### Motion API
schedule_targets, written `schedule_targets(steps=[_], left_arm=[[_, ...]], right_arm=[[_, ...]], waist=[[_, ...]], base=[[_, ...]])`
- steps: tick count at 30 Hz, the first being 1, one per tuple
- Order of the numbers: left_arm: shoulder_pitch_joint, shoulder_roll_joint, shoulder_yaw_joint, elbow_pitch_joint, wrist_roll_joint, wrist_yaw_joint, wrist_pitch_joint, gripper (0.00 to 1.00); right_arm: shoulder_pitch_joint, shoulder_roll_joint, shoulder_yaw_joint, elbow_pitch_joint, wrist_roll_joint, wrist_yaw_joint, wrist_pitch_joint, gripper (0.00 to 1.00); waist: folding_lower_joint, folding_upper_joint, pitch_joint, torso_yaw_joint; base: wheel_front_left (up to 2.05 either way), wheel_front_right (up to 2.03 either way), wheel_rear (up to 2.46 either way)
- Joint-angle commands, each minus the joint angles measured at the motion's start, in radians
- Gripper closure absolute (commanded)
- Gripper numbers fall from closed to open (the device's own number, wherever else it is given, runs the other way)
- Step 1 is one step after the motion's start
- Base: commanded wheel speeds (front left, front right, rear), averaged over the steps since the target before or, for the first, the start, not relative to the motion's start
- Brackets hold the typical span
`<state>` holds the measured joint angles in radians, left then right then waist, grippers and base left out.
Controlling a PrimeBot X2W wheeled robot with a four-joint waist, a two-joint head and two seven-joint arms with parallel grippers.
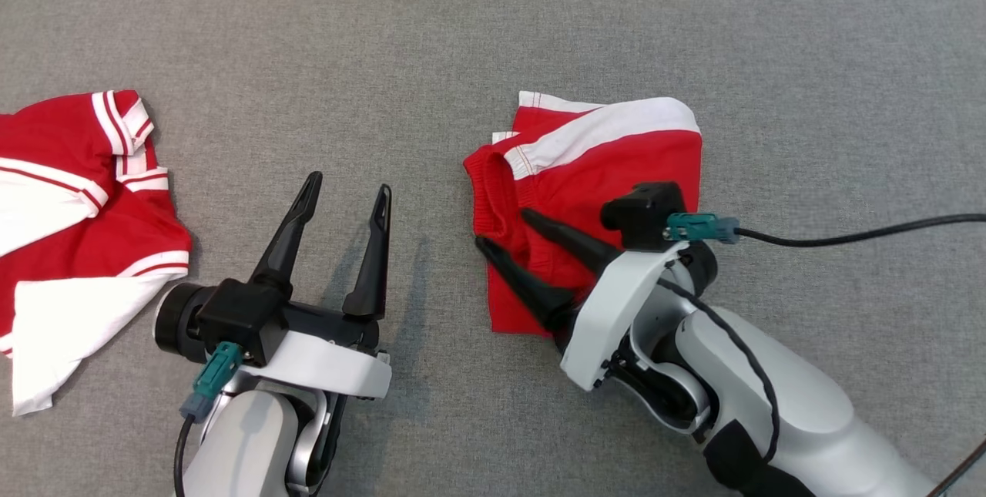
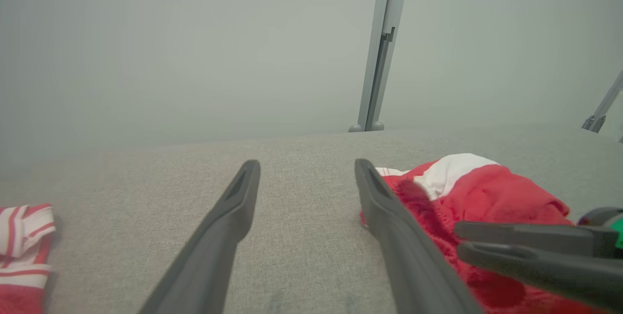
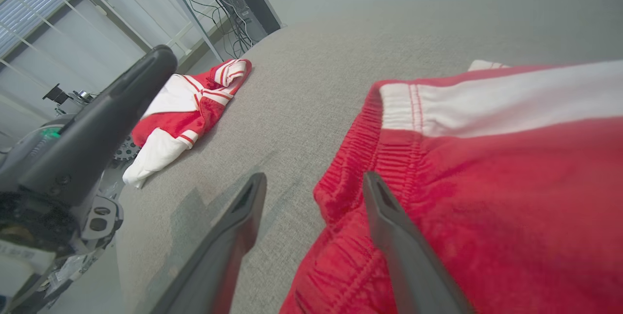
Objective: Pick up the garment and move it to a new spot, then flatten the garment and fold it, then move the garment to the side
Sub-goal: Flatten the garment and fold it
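Right of centre on the grey table (image 1: 462,19), the folded red garment (image 1: 616,166) lies flat. The right gripper (image 1: 501,229) straddles its left edge, fingers spread; the left gripper (image 1: 349,184), also spread, is over the table further left.

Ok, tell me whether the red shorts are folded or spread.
Folded: the red shorts lie as a compact square, layered edges showing at the top.

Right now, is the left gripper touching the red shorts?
No, in the head view the left gripper is open over bare grey table, with a clear gap to the red shorts.
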<state>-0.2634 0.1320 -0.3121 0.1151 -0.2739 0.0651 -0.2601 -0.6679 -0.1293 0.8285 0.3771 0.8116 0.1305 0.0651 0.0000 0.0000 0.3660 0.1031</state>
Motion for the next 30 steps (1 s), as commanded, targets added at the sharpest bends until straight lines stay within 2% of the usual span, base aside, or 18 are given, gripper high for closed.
schedule_targets(steps=[1, 6, 7, 8, 12, 14, 15, 16, 23, 30], left_arm=[[-0.017, -0.001, 0.005, 0.005, 0.008, -0.004, -0.005, 0.00], [-0.002, -0.003, 0.027, 0.003, 0.012, -0.003, -0.005, 0.00], [0.012, 0.003, 0.049, -0.002, 0.010, 0.007, -0.005, 0.00], [0.023, 0.005, 0.066, -0.010, 0.006, 0.014, -0.005, 0.00], [0.046, 0.013, 0.101, -0.030, -0.004, 0.029, -0.005, 0.00], [0.077, 0.018, 0.139, -0.063, -0.013, 0.048, -0.005, 0.00], [0.093, 0.021, 0.153, -0.081, -0.010, 0.053, -0.005, 0.00], [0.135, 0.034, 0.170, -0.118, 0.000, 0.060, -0.005, 0.00], [0.199, 0.074, 0.161, -0.107, 0.020, 0.054, 0.011, 0.00], [0.279, 0.098, 0.148, -0.095, 0.016, 0.061, 0.054, 0.00]], right_arm=[[-0.017, -0.013, -0.006, 0.009, -0.013, 0.001, -0.042, 0.00], [0.013, -0.034, -0.074, -0.016, -0.039, 0.001, -0.178, 0.00], [0.053, -0.056, -0.158, -0.053, -0.053, 0.000, -0.256, 0.00], [0.086, -0.071, -0.226, -0.079, -0.075, 0.001, -0.287, 0.00], [0.171, -0.092, -0.373, -0.146, -0.151, 0.001, -0.317, 0.00], [0.262, -0.090, -0.520, -0.218, -0.245, 0.001, -0.325, 0.00], [0.313, -0.098, -0.581, -0.232, -0.311, 0.000, -0.315, 0.00], [0.402, -0.079, -0.679, -0.287, -0.415, 0.001, -0.289, 0.00], [0.525, -0.062, -0.733, -0.342, -0.524, 0.000, -0.279, 0.00], [0.619, -0.054, -0.742, -0.330, -0.545, 0.000, -0.261, 0.00]], waist=[[0.0000, 0.0000, 0.000, -0.001], [0.0000, 0.0000, -0.019, -0.011], [0.0000, 0.0000, -0.036, -0.025], [0.0000, 0.0000, -0.047, -0.037], [0.0000, 0.0000, -0.069, -0.061], [0.0000, 0.0000, -0.095, -0.081], [0.0000, 0.0000, -0.113, -0.090], [0.0000, 0.0000, -0.159, -0.105], [0.0000, 0.0000, -0.255, -0.119], [0.0000, 0.0000, -0.333, -0.127]], base=[[0.00, 0.00, 0.00], [0.00, 0.00, 0.00], [0.00, 0.00, 0.00], [0.00, 0.00, 0.00], [0.00, 0.00, 0.00], [0.00, 0.00, 0.00], [0.00, 0.00, 0.00], [0.00, 0.00, 0.00], [0.00, 0.00, 0.00], [0.00, 0.00, 0.00]])
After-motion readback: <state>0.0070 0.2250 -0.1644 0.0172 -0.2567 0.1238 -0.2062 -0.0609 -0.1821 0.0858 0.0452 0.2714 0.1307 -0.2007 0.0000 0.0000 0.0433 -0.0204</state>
